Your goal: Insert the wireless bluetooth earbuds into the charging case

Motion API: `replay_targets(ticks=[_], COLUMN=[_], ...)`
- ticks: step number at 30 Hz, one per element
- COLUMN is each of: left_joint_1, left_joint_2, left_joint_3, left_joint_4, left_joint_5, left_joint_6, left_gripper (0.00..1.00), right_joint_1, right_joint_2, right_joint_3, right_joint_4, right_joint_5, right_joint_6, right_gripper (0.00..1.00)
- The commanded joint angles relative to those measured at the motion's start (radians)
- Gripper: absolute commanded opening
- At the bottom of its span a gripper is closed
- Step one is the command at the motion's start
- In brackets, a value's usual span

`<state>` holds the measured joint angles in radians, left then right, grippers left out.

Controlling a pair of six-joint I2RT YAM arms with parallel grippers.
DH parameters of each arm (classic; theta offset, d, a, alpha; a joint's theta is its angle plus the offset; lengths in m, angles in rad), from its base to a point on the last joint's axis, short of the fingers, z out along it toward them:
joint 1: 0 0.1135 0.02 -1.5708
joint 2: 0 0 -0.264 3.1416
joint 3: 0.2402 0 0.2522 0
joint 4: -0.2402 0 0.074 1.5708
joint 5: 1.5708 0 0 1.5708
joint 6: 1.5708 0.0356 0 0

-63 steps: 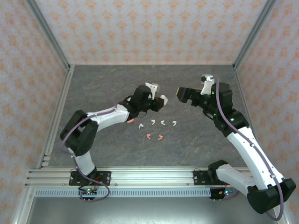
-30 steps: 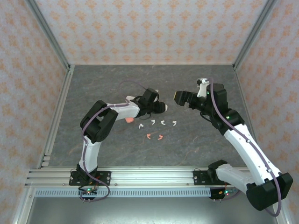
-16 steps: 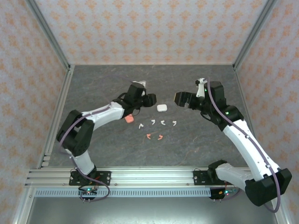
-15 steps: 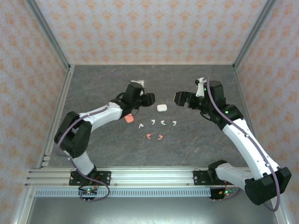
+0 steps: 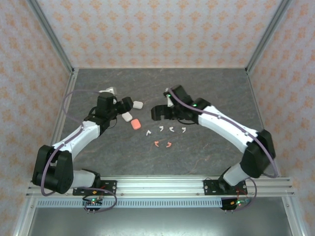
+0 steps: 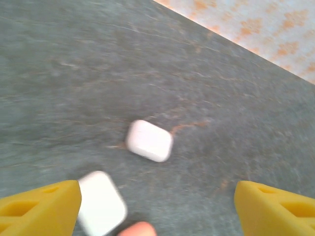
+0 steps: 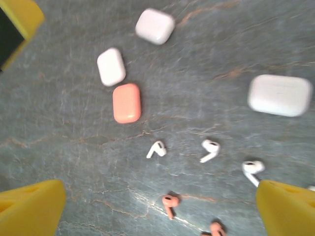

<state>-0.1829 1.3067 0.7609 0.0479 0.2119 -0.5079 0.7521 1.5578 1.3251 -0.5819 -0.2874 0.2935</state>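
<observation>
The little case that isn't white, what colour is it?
The case is salmon-pink, clearest in the right wrist view.

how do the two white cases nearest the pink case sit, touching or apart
Apart. The right wrist view shows a strip of bare table between the far white case and the near white case, which lies beside the pink case.

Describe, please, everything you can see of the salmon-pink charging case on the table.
The salmon-pink charging case is a rounded oblong with soft corners, smooth like plastic. It looks closed; no seam or hinge can be made out. It lies flat on the grey stone-patterned table, with a white case right at one short end; whether they touch I cannot tell. A white earbud lies a little apart from its other end. Nothing holds it.
</observation>
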Motion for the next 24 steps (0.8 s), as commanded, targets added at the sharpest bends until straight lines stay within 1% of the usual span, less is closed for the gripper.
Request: replay_targets(ticks=[1,3,6,10,15,24], left_joint_1=[0.079,0.134,0.191,0.235,0.259,0.273], left_joint_2=[-0.059,-0.088,-0.125,-0.169,-0.208,-0.232], left_joint_3=[-0.034,-0.058,-0.091,-0.123,-0.144,-0.155], left_joint_4=[-0.026,-0.031,-0.043,-0.058,-0.073,-0.081], left_joint_5=[0.070,0.100,0.120,0.125,0.121,0.114], left_joint_6=[-0.021,-0.055,-0.067,-0.068,-0.067,-0.065], left_gripper=[0.83,0.84,0.85,0.87,0.89,0.91], right_joint_1=[0.064,0.097,0.144,0.196,0.226,0.231], right_joint_2=[0.081,0.145,0.230,0.370,0.541,0.752], right_joint_3=[0.076,0.109,0.159,0.266,0.421,0.634], right_joint_4=[-0.036,-0.039,-0.043,-0.084,-0.147,-0.226], right_joint_5=[0.092,0.118,0.185,0.255,0.321,0.310], right_joint_6=[0.033,0.038,0.037,0.007,-0.035,-0.064], right_gripper=[0.99,1.00,0.99,0.98,0.96,0.85])
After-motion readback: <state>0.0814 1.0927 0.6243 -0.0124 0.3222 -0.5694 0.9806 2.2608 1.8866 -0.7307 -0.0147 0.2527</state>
